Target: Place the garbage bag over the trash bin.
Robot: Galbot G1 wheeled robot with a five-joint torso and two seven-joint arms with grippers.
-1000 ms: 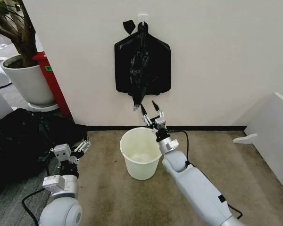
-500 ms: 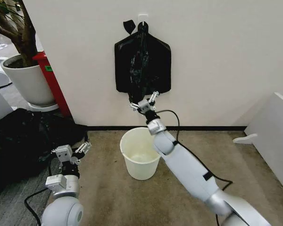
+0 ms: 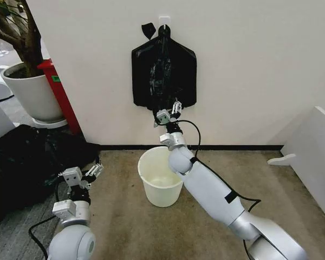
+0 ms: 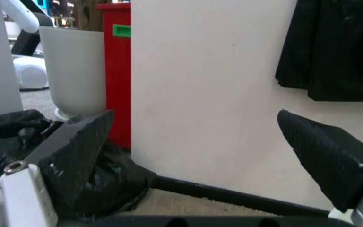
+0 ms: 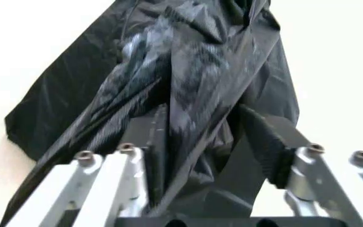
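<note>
One garbage bag (image 3: 163,76) hangs above the trash bin (image 3: 161,182); the right gripper (image 3: 167,111), pads apart, straddles its lowest fold to pull it; the left gripper (image 3: 81,174) idles spread.

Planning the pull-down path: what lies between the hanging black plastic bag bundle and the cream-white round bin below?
In the head view, the right claw at the bundle's lower edge, then its arm; bin beneath.

garbage bag (image 3: 163,73) on wall above trash bin (image 3: 161,176) | planter pot (image 3: 31,92) left
</note>
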